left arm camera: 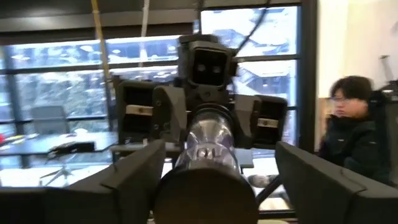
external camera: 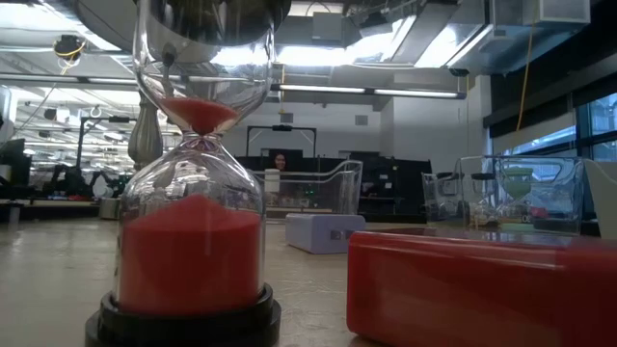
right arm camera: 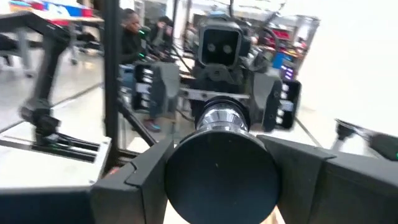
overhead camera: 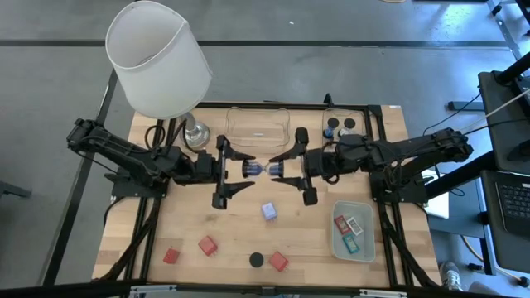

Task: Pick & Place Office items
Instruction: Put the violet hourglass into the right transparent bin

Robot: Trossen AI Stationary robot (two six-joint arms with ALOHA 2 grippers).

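Note:
A small sand timer with clear glass, bluish sand and black end caps hangs level in mid-air over the table's middle, between my two grippers. My right gripper comes from the right and is shut on one cap. My left gripper faces it from the left and is open, its fingers on either side of the other cap. On the table lie a lavender cube, red blocks and a standing red sand timer. My right gripper pinches the timer's black end cap between its two fingers. The fingers come level from the table's right side and run along the timer's length. The timer lies level, lifted clear of the table, its other cap pointing at my left gripper.
A big white-shaded lamp stands at the far left. A clear tray and another with black-capped sand timers sit at the far edge. A pale-green tray with flat rectangles is near right. In the low view a red sand timer stands close.

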